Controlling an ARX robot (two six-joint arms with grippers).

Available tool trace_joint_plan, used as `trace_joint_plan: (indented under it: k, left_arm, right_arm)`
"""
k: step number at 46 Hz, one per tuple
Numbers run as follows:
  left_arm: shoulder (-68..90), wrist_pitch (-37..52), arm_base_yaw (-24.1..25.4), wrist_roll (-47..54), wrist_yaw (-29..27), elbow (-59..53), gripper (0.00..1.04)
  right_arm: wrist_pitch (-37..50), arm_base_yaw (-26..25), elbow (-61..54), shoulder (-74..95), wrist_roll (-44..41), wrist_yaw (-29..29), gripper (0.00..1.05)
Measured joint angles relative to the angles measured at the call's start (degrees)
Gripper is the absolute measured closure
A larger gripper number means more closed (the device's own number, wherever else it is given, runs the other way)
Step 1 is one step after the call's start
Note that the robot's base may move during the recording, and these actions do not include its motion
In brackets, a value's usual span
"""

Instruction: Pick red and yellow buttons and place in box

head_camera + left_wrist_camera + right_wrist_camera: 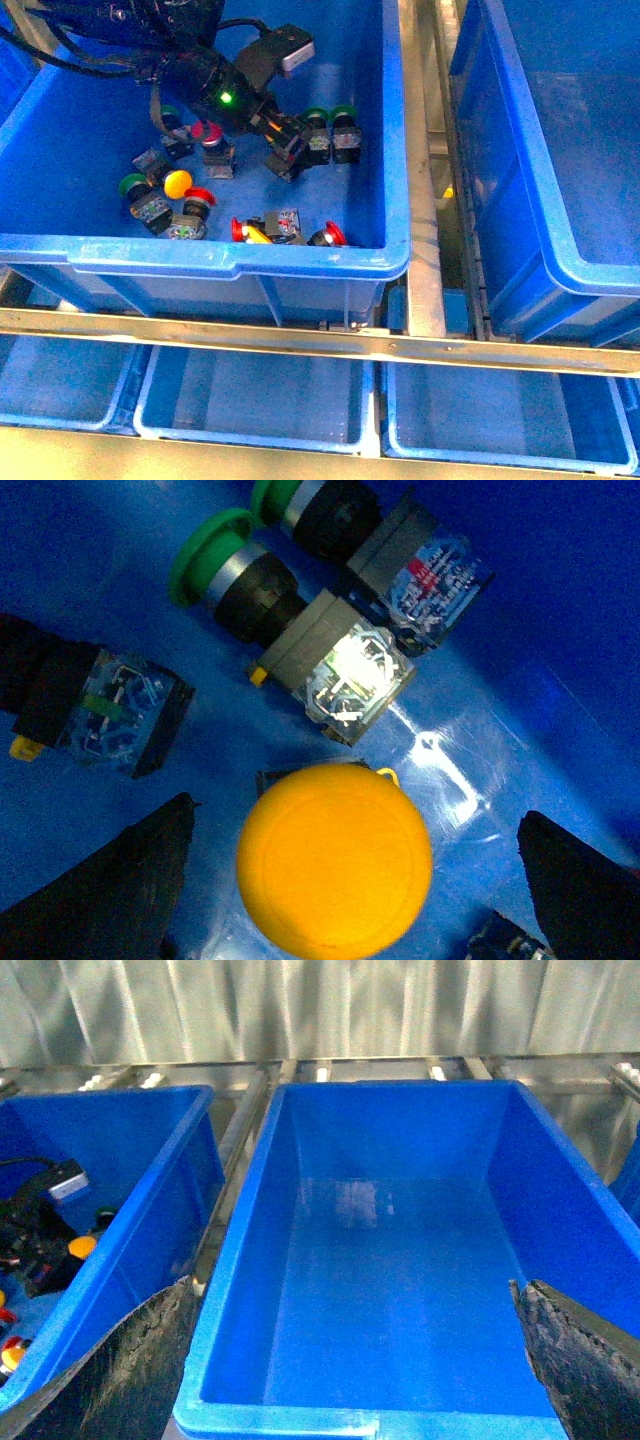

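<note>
- left claw: spread wide, down inside the left crate; its two black fingers stand one on each side of a yellow button and are not touching it.
- yellow button: on the left crate's floor, with its domed cap facing the left wrist camera, between the spread fingers.
- green switches: two lie side by side on the crate floor, just beside the yellow button.
- second yellow button: same crate, further left, well apart from the claw.
- red buttons: several lie loose on the same crate floor, most near the front wall.
- right claw: spread, gripping nothing, hanging above the box.
- box: the blue crate to the right of the left crate, with a metal rail between the two.
</note>
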Motion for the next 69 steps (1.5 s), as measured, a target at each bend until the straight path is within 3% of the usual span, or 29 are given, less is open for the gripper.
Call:
trace_joint_plan:
  k: [22,39,50,69]
  left_arm:
    - [3.76,-1.77,0.22,-0.81,0.61,6.34,0.11]
    - [3.85,-1.64,0.57,-2.64,0.66,6.78,0.71]
    - [3.02,2.01,0.96,-7.69,1.01,4.46,0.71]
    - [-15.15,11.67,3.58,-32.20,5.90,-15.12,0.71]
  right_arm:
    - [0.00,0.00,0.00,0.00,0.00,0.00,0.07]
    - [0.00,0.00,0.00,0.00,0.00,0.00,0.07]
    - [0.00,0.00,0.00,0.00,0.00,0.00,0.07]
    - [0.00,0.00,0.00,0.00,0.00,0.02,0.07]
